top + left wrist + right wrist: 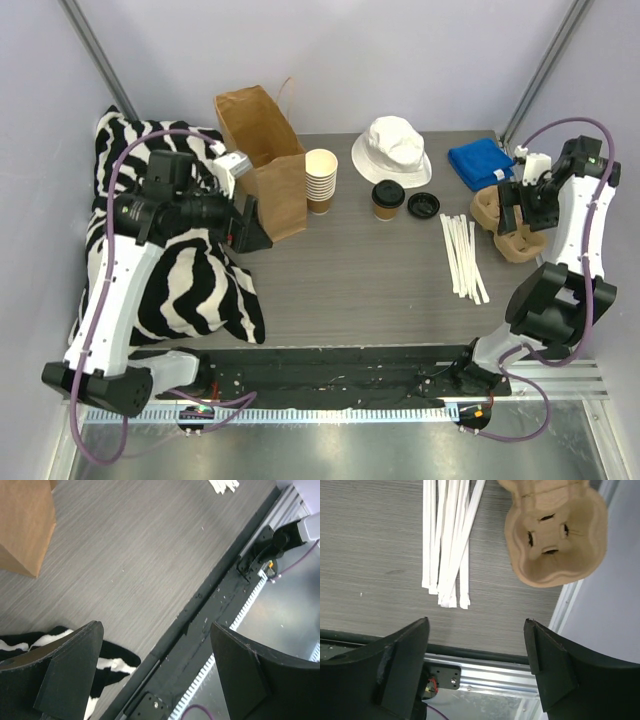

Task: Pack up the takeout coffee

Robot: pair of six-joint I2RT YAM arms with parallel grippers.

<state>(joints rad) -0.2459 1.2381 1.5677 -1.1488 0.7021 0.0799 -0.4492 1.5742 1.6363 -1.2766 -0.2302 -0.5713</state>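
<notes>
Takeout coffee (pixel 388 198) stands upright and lidded at mid-table rear, between both arms. Right gripper (pixel 476 621), jaws apart and empty over the pulp tray (pixel 512 232), appears marginally nearer. Left gripper (pixel 156 626), likewise spread, hangs beside the paper bag (pixel 262 160).

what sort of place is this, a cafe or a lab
Probably a robot lab bench staged as a coffee counter: two arms bolted to a walled-in table, with a lidded coffee cup, paper bag and straws.
</notes>
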